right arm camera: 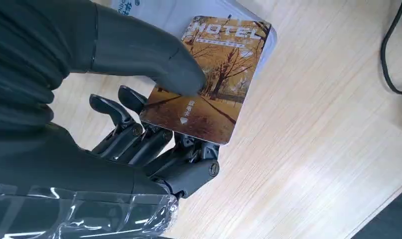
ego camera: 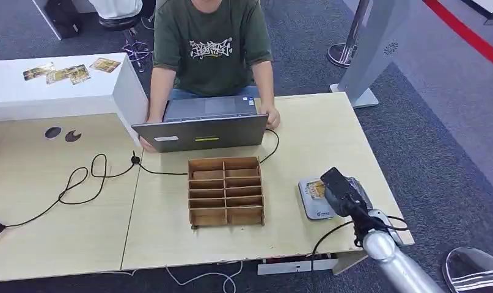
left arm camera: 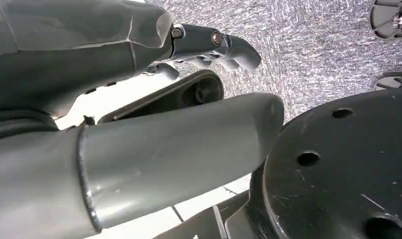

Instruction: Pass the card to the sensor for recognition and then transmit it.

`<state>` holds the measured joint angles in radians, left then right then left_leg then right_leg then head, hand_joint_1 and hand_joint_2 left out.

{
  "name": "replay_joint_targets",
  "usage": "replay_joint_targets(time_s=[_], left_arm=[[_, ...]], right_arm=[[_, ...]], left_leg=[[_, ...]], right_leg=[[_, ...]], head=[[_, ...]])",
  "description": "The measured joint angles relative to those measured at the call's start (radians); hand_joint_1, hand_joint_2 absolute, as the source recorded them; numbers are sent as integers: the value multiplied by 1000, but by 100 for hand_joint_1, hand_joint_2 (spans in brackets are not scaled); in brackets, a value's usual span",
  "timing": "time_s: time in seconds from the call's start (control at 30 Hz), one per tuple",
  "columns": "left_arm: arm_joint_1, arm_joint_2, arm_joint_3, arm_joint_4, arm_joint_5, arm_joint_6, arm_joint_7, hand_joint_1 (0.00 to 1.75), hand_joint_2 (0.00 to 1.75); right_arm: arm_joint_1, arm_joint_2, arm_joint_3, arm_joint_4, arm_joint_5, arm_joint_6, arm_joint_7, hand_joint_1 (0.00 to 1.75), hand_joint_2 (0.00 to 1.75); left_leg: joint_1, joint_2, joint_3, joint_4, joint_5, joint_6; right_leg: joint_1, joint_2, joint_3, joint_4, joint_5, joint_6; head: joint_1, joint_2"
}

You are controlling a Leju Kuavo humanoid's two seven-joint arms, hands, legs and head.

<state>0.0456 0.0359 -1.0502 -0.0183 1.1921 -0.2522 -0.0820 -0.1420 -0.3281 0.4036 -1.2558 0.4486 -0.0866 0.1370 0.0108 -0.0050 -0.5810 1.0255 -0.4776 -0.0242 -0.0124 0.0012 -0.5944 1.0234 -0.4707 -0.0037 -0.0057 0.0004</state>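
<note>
The card (right arm camera: 213, 84) is orange-brown with a tree picture and the word HOTEL. My right hand (right arm camera: 139, 124) pinches it, thumb on top and dark fingers (right arm camera: 154, 144) underneath. The card's far end lies over the white-grey sensor pad (right arm camera: 154, 12); whether it touches the pad I cannot tell. In the head view, my right hand (ego camera: 341, 189) holds the card (ego camera: 317, 189) over the sensor (ego camera: 314, 210) near the table's right edge. My left hand (left arm camera: 154, 149) hangs beside my body above the carpet, holding nothing, its fingers (left arm camera: 228, 47) slightly bent and apart.
A wooden compartment box (ego camera: 225, 191) stands mid-table, left of the sensor. A person (ego camera: 210, 49) sits behind an open laptop (ego camera: 201, 131) at the far edge. A black cable (ego camera: 79, 183) loops across the left tabletop. Several cards (ego camera: 69, 72) lie on a white block at far left.
</note>
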Motion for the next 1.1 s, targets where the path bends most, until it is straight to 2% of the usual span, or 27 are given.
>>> replay_joint_targets(time_s=[0.4, 0.63, 1.1], left_arm=[[0, 3, 0, 0, -11, 0, 8, 0, 0], [-1, 11, 0, 0, -19, 0, 11, 0, 0], [-2, 18, 0, 0, -21, 2, 19, 0, 0]], right_arm=[[-29, 5, 22, 41, -8, 36, 0, 175, 175], [-77, 15, 45, 113, -17, 59, 0, 175, 175], [-118, 31, 63, 185, -18, 61, -1, 175, 175]], left_leg=[[0, 0, 0, 0, 0, 0], [0, 0, 0, 0, 0, 0], [0, 0, 1, 0, 0, 0]], right_leg=[[0, 0, 0, 0, 0, 0], [0, 0, 1, 0, 0, 0], [0, 0, 1, 0, 0, 0]], head=[[0, 0], [0, 0], [0, 0]])
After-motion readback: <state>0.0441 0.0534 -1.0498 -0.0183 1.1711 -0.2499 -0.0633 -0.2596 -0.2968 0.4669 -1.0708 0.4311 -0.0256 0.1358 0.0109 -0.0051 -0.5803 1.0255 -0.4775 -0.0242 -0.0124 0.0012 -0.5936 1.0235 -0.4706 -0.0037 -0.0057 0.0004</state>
